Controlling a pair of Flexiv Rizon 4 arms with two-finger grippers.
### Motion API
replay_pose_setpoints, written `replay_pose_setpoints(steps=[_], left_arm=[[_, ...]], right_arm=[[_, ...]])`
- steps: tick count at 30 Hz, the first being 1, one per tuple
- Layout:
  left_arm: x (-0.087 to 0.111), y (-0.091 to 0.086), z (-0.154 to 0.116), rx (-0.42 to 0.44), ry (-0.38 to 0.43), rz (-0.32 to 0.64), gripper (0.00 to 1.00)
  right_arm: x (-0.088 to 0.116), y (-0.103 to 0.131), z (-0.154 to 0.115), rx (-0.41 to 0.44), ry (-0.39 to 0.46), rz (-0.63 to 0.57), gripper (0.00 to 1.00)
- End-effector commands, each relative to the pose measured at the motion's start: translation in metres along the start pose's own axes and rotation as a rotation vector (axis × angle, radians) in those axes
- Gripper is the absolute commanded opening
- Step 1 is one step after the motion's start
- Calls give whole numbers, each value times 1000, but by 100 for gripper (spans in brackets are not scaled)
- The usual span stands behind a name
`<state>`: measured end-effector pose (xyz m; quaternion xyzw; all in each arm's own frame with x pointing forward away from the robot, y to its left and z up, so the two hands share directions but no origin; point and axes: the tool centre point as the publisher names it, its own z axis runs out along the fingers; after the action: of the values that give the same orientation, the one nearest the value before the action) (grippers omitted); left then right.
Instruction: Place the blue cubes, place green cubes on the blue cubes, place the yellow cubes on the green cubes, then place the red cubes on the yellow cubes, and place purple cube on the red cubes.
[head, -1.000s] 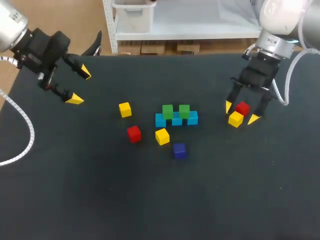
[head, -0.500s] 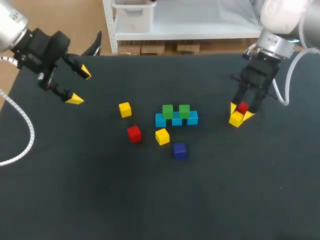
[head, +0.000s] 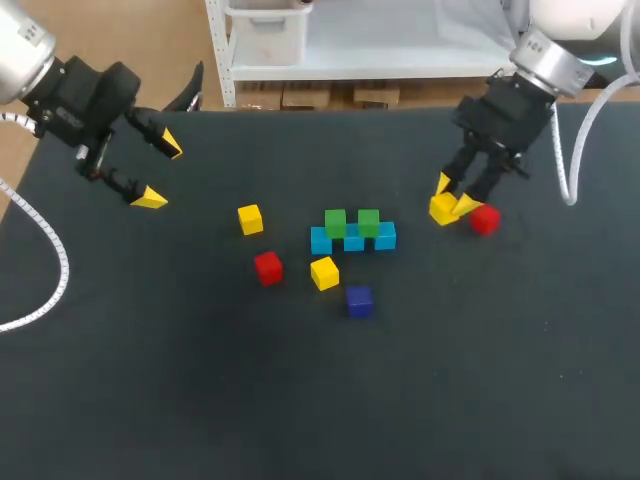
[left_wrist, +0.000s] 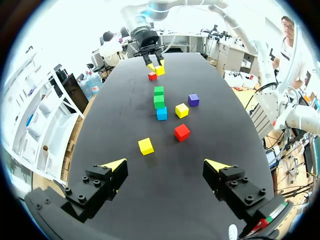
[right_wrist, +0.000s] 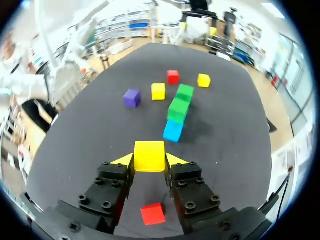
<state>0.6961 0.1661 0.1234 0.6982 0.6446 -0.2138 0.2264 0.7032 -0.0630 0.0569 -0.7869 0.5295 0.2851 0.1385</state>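
Right gripper (head: 452, 203) fingers clamp a yellow cube (right_wrist: 149, 156) (red cube (head: 485, 219) just beside); left gripper (left_wrist: 165, 166) fingers wide apart, empty.

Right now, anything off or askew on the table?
Nothing stands out. The green cubes sit squarely on the blue cubes, and the right gripper holds a yellow cube straight between its fingers.

No text, number, label or sign can be read anywhere; the cubes (head: 324, 272) seem plain-faced, though fine print would probably not show.
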Motion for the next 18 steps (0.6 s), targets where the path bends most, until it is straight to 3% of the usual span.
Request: replay_pose_setpoints(steps=[1, 8, 18], left_arm=[[1, 1, 0, 1, -2, 3, 100], [1, 1, 0, 1, -2, 3, 100], [1, 1, 0, 1, -2, 3, 100]], right_arm=[[-24, 11, 0, 294, 89, 159, 0], [-56, 1, -3, 410, 108, 245, 0], [-88, -23, 23, 455, 90, 297, 0]])
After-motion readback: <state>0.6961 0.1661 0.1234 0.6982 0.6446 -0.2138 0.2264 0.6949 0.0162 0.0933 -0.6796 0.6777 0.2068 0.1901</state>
